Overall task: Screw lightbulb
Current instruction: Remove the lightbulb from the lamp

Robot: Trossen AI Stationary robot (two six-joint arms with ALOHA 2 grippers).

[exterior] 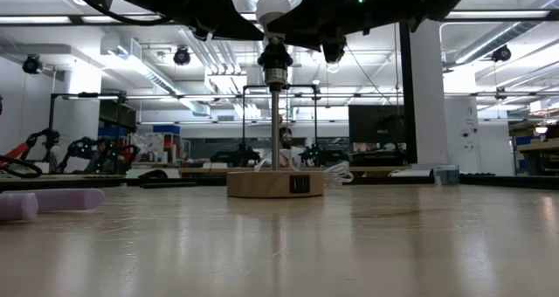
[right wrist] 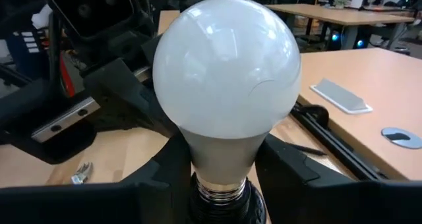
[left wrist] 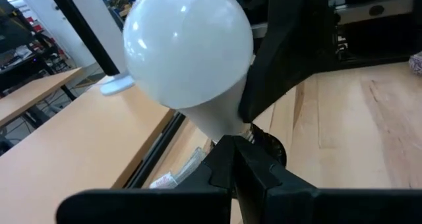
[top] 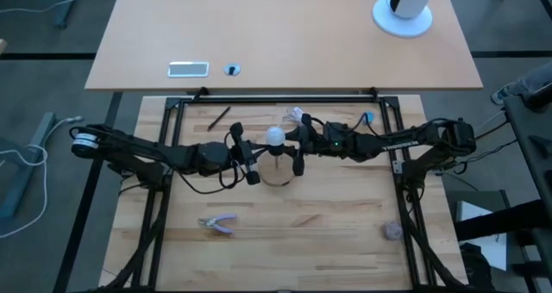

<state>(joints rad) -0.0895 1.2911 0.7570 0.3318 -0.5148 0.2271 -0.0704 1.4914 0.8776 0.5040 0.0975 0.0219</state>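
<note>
Fills the middle of the right wrist view: a white frosted lightbulb [right wrist: 225, 72], standing upright, globe on top, narrowing to a grey neck and a silvery threaded base that sits in a dark socket [right wrist: 221, 201]. Flanking the neck on both sides, the right gripper [right wrist: 223, 174], dark fingers [right wrist: 165, 178] close against it, contact not certain. Behind the bulb, dark parts of the other arm [right wrist: 99, 59] over light wooden boards. Farther off, a tan table [right wrist: 369, 79] carrying a flat grey rectangular plate [right wrist: 340, 95] and a small round disc [right wrist: 402, 137].
</note>
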